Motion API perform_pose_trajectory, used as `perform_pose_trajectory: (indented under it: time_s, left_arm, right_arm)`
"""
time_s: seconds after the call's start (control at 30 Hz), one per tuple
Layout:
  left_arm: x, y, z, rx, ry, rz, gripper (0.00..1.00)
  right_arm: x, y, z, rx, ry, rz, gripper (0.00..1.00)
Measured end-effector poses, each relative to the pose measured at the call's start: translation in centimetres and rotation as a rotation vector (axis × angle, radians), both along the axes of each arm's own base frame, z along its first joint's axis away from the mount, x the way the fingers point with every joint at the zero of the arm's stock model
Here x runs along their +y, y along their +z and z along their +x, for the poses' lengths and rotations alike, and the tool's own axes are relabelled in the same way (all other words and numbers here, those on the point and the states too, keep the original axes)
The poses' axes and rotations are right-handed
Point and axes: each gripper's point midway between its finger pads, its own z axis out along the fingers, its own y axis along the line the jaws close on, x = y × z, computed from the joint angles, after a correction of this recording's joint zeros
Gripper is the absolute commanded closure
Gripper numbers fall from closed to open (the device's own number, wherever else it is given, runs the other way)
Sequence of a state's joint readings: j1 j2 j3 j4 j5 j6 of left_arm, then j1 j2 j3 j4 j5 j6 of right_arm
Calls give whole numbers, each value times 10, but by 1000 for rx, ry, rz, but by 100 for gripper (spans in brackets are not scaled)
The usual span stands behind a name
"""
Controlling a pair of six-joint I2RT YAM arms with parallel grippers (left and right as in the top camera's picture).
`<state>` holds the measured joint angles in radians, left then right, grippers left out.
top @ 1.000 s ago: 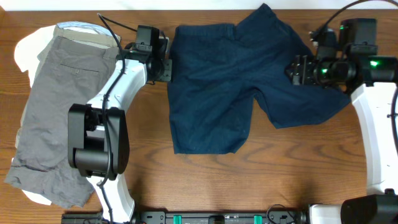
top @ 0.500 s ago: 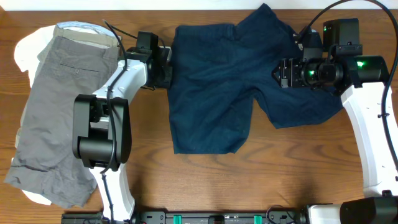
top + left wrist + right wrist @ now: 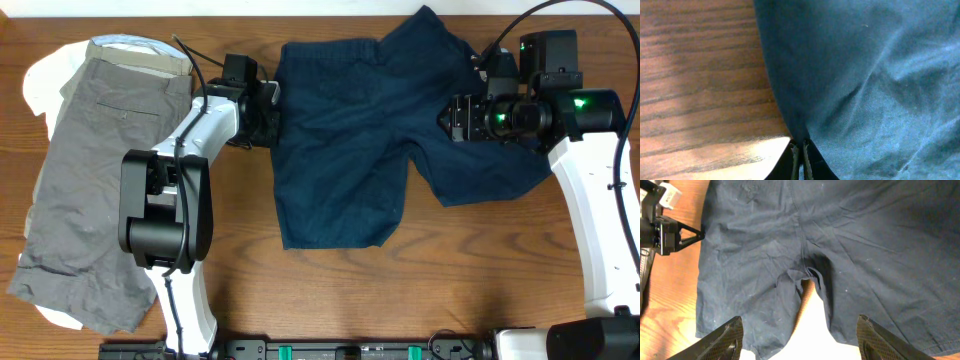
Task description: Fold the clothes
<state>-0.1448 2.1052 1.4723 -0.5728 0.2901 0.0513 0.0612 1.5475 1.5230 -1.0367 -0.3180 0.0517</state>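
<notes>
left gripper point(image 3: 268, 110) has edged right onto the side edge of the dark navy-blue wrinkly fabric shorts point(image 3: 340, 150), which lie flat on the brown wooden table point(image 3: 330, 300); right gripper point(image 3: 455, 118) hangs over one leg. left wrist view: fingers point(image 3: 795, 162) clenched on that edge, likely to lift a fold. right wrist view: fingers point(image 3: 725, 340) spread wide, empty, above the crotch.

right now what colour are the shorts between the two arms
The soft wrinkly shorts are dark navy blue; clearest in overhead view.

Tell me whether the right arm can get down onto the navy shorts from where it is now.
Probably yes. The right gripper hangs open directly above the navy shorts, with nothing between them; the left gripper pinches only the opposite edge.
</notes>
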Motion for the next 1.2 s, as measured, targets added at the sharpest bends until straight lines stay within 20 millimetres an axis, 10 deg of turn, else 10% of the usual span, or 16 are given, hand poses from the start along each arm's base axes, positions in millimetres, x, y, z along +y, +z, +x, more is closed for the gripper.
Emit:
perform_pose_trajectory:
  time_s: [0.8, 1.0, 1.1, 1.2]
  left_arm:
    - [44, 3, -109, 537, 318, 34, 94]
    - [43, 70, -90, 299, 272, -10, 91]
    - [42, 125, -79, 98, 234, -39, 83]
    - [42, 166, -71, -65, 200, -58, 76]
  right_arm:
    - [-8, -33, -7, 111, -134, 9, 32]
    - [-6, -96, -13, 209, -149, 4, 35]
    - [-6, -129, -22, 259, -170, 2, 75]
    - [-9, -148, -30, 278, -197, -8, 92]
